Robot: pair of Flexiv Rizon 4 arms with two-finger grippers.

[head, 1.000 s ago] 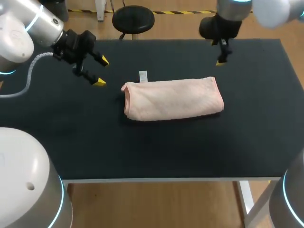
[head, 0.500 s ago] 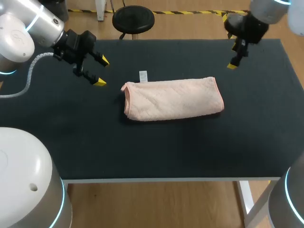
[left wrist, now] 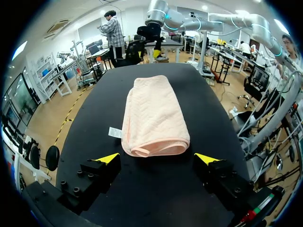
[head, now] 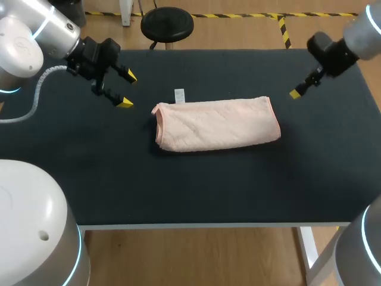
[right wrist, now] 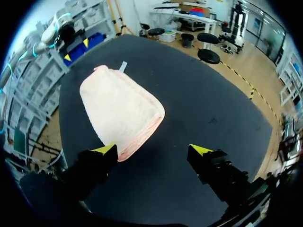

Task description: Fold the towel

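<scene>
A pink towel (head: 217,125) lies folded into a long pad in the middle of the black table (head: 196,185), with a white tag (head: 179,95) sticking out at its far left corner. My left gripper (head: 126,89) hangs open above the table, left of the towel's left end. In the left wrist view the towel (left wrist: 154,116) lies just ahead of the open left gripper (left wrist: 157,158). My right gripper (head: 296,93) is open off the towel's far right corner. In the right wrist view the towel (right wrist: 120,111) lies ahead of the open right gripper (right wrist: 154,150), towards one finger.
The table's right edge (head: 366,95) runs close by my right arm. A black stool (head: 167,24) stands beyond the far edge.
My right arm has swung to the right and a little nearer, from behind the towel's right end out towards the table's right edge. The left arm and the towel have kept still.
</scene>
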